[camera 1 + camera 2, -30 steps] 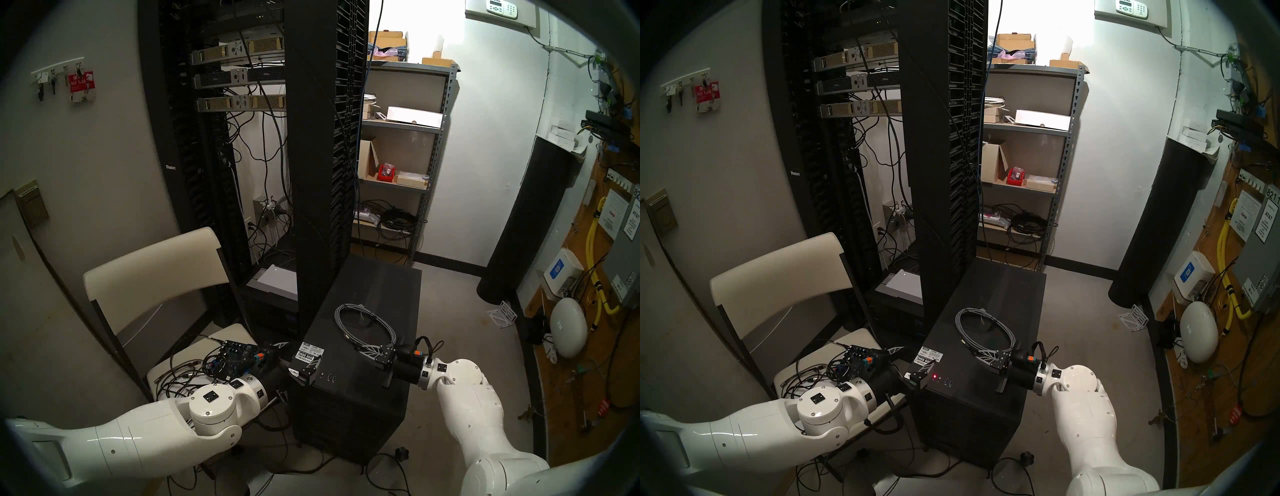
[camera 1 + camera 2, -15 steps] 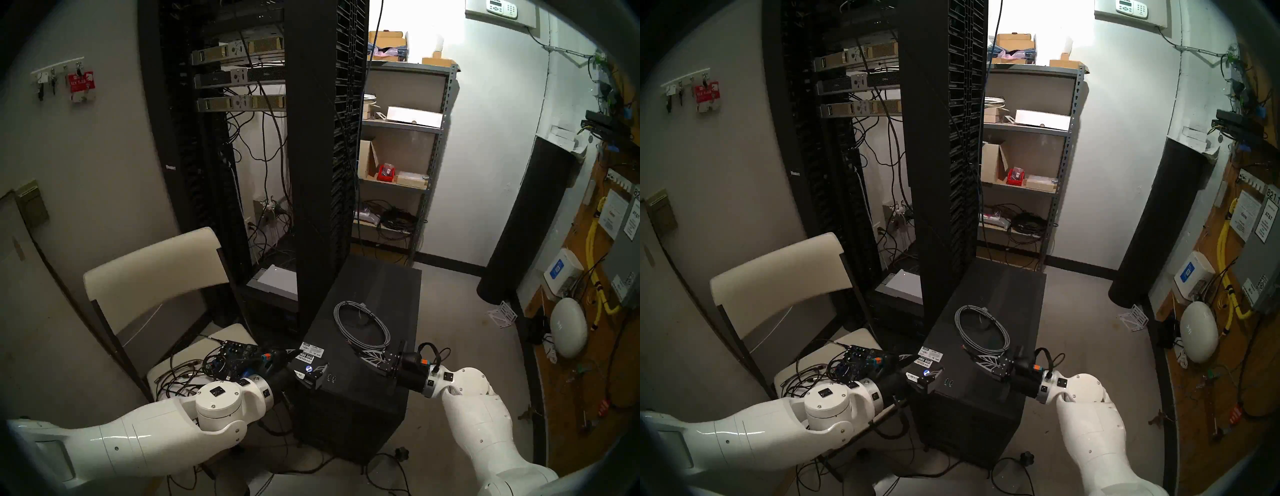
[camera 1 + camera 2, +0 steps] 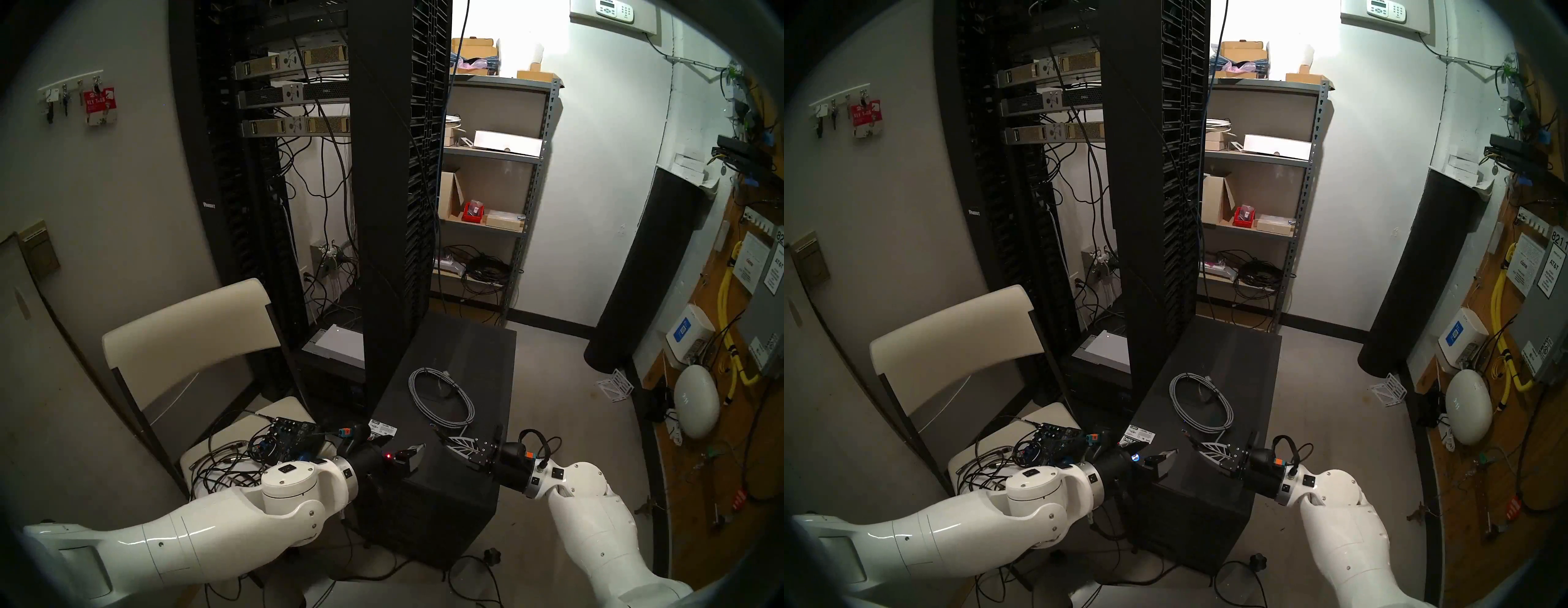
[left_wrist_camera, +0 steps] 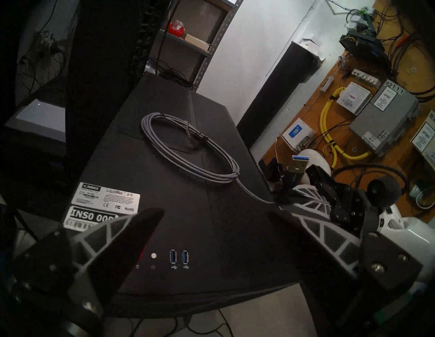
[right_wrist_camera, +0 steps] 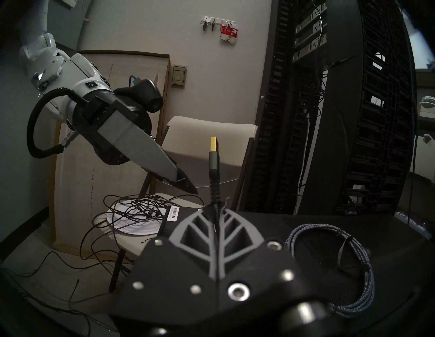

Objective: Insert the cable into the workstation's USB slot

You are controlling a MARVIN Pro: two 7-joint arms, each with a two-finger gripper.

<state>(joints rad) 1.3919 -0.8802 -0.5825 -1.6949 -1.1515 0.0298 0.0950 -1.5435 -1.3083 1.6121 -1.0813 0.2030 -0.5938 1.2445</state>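
The black workstation (image 3: 458, 352) stands in front of me, with a white barcode sticker (image 4: 106, 202) and two blue USB slots (image 4: 179, 256) at the near edge of its top. The grey braided cable (image 3: 441, 397) lies coiled on the top. One strand leads to my right gripper (image 3: 449, 439), which is shut on the cord just behind the metal USB plug (image 5: 213, 143). The plug sticks out past the fingertips, above the top's near right corner. My left gripper (image 4: 215, 211) hovers open over the near left part of the top, with the slots between its fingers in the left wrist view.
A cream chair (image 3: 191, 322) stands left of the workstation, carrying a blue-black audio box (image 3: 292, 433) and tangled thin black wires. The tall black server rack (image 3: 382, 212) rises just behind on the left. A metal shelf (image 3: 488, 233) lines the back wall. Cables lie on the floor.
My left gripper has swung right over the workstation's near edge, hiding the slots from the head views. The right gripper has drawn back toward me with the plug end, pulling a strand from the coil.
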